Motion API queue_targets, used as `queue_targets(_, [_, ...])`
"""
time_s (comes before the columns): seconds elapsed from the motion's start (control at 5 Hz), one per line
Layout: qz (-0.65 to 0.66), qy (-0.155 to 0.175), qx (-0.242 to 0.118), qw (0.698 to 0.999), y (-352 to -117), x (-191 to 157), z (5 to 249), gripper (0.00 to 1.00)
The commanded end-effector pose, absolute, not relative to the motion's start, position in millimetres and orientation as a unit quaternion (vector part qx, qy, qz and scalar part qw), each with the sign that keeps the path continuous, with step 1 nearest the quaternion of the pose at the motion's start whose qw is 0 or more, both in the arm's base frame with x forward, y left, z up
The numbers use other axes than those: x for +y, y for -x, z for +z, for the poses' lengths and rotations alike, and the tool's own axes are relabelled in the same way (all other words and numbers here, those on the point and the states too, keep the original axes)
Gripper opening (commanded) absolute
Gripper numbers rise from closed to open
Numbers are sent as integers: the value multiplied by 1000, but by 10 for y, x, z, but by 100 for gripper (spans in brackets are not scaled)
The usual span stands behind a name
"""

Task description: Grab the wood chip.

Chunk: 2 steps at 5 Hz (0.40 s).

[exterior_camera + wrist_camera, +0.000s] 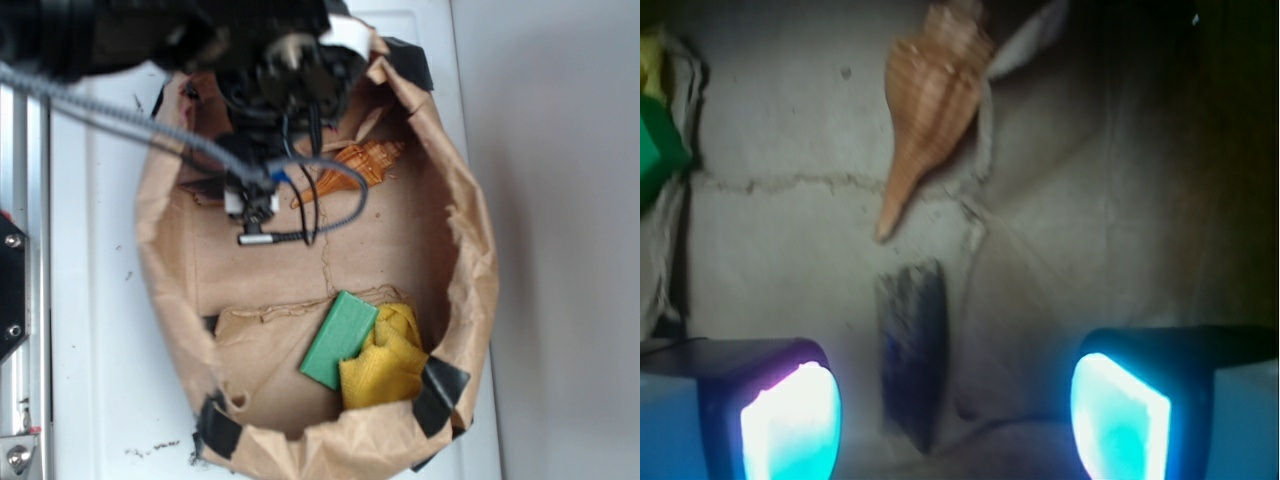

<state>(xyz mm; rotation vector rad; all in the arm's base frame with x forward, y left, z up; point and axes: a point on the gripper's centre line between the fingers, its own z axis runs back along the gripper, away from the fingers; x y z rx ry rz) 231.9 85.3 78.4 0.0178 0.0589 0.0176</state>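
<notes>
Two glowing fingertips [790, 425] of the tool [955, 415] fill the bottom corners of the wrist view, lit blue-white on the lower left and cyan on the lower right. They stand wide apart with nothing between their pads. Between them, a little left of centre and low in the frame, lies the wood chip [912, 345]: a dark, flat, elongated sliver with ragged edges, lying on the brown paper floor and running roughly up and down the picture. Neither fingertip touches it.

Above the chip, in the upper middle of the wrist view, is the orange shell [932, 95], ridged and spiral, its pointed tip aimed down and to the left, near the chip's upper end but apart from it. A crease runs across the paper just beside that tip. At the far left edge a bit of the green block [655, 150] shows.

From the exterior view, everything sits inside a brown paper bag [470, 250] laid open like a shallow basin on a white worktop [95, 330], its rim patched with black tape [440, 390] at several spots. The arm and tool [255, 205] hang over the upper left part of the bag and hide the chip. The shell [360, 165] shows just right of the arm. In the lower part of the bag the green block [338, 340] lies flat, touching a crumpled yellow cloth [385, 360] at its right.
</notes>
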Motion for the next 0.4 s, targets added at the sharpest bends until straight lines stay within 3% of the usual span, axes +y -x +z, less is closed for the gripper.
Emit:
queue_targets(0.0, [-2, -33, -15, 999, -2326, 927, 775, 100])
queue_targets(0.2, [-8, -29, -21, 999, -2278, 765, 678, 100])
